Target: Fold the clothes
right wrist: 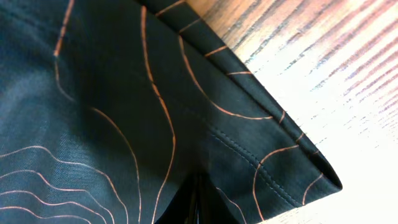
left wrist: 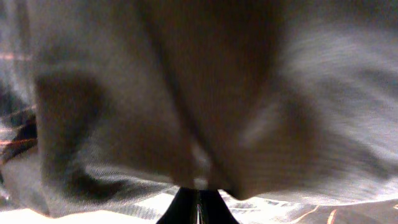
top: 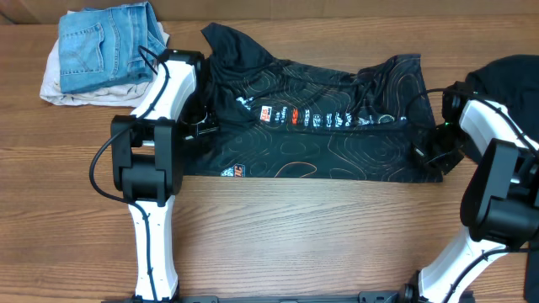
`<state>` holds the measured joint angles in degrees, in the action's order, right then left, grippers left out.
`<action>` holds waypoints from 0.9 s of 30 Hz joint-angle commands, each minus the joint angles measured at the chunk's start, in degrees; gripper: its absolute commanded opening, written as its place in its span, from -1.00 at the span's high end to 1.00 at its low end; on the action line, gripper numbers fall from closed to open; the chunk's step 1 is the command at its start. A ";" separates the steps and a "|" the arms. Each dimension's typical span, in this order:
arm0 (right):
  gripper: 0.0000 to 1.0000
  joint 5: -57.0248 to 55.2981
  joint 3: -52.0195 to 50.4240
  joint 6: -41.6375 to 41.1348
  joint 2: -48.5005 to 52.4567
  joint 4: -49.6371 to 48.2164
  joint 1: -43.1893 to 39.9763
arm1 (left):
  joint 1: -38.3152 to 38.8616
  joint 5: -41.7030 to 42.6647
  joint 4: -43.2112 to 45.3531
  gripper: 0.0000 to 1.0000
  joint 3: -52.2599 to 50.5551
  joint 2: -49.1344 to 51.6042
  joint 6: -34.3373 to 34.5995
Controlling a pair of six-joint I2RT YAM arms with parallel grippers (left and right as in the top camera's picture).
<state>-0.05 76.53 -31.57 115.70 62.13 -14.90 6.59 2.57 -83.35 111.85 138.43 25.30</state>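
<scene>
The wooden counter carries the black jersey, spread wide across its middle with the far-left part rumpled. A stack of folded jeans sits apart at the far left corner. My left claw is closed tight on the jersey's left edge, and my right claw is closed tight at its near right corner. The risk I see is that this thin cloth slips out of one pinch as I lift, or that one side leads and skews the fold. The overhead view gives me the whole layout but partly hides both pinches. The right wrist view shows the stitched hem running past the closed tips. The left wrist view is mostly blurred cloth draped over its tips.
</scene>
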 commanded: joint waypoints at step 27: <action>-0.43 5.90 25.88 5.81 0.66 15.04 -9.84 | 2.78 -2.69 -4.11 -0.15 12.11 -9.05 2.64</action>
<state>-3.60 96.36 -34.92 116.92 77.47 -26.89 7.42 -7.35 -90.30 115.61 135.52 32.69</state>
